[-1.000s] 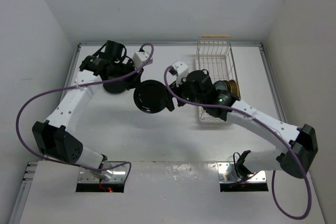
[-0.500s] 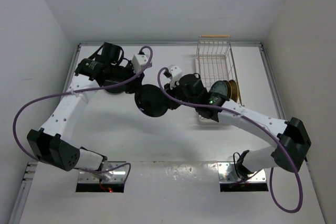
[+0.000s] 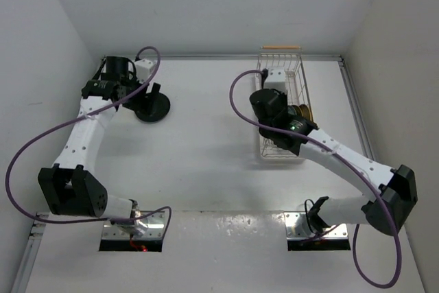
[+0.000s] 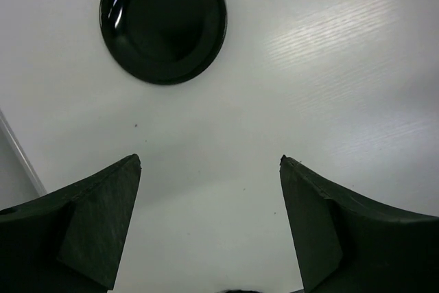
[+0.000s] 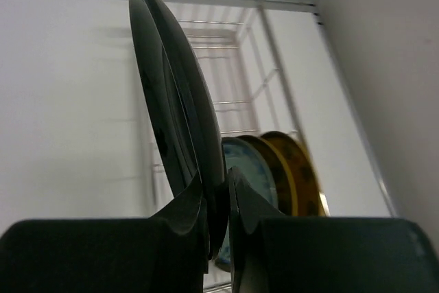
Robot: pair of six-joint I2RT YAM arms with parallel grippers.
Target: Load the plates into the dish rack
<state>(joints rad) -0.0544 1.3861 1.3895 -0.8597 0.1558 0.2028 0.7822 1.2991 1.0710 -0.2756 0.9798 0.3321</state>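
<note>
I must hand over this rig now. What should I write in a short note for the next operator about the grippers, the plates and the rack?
Left gripper: open and empty, over the table, with the flat black plate lying ahead of it.
Right gripper: shut on the held black plate, which is on edge at the dish rack.
Done: the teal plate and two yellow plates stand upright in the rack.
Left: seat the held plate in the rack, then load the one on the table.
</note>
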